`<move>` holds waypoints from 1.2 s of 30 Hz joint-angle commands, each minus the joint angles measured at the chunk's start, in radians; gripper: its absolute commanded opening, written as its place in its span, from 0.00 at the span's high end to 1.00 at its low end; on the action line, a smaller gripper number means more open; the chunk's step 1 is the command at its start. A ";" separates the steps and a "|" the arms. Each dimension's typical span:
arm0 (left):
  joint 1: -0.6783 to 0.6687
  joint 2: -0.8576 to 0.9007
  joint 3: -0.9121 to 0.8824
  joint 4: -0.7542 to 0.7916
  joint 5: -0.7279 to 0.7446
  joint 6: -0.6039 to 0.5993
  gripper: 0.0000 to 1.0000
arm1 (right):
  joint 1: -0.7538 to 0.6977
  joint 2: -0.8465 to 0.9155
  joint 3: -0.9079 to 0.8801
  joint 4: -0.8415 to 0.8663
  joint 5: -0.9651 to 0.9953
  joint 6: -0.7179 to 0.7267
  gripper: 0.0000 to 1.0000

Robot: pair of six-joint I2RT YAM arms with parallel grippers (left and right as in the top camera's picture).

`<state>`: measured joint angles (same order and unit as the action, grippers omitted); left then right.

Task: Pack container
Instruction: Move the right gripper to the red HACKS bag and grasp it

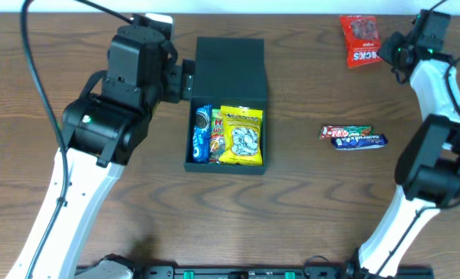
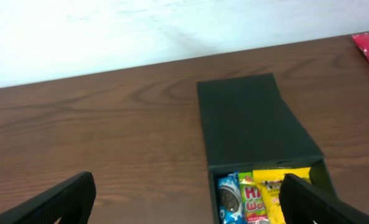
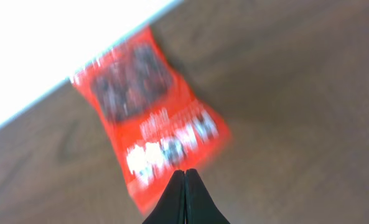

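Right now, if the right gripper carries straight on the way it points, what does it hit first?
The red snack packet: the right gripper, shut, points at its near end in the wrist view. The view is blurred, so the gap is unclear.

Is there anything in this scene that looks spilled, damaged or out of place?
Nothing stands out. The container lies open with three packets side by side inside, none spilled. A red packet and two bars lie on the table outside it, not yet packed.
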<state>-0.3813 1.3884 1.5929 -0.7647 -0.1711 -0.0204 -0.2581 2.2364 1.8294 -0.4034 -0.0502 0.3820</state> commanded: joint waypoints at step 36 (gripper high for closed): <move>0.010 0.030 0.013 0.013 0.014 0.014 0.05 | 0.132 0.401 0.409 -0.110 0.185 -0.332 0.22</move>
<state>-0.3794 1.4105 1.5929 -0.7517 -0.1604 -0.0204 -0.1333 2.6099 2.2177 -0.5079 0.1284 0.0605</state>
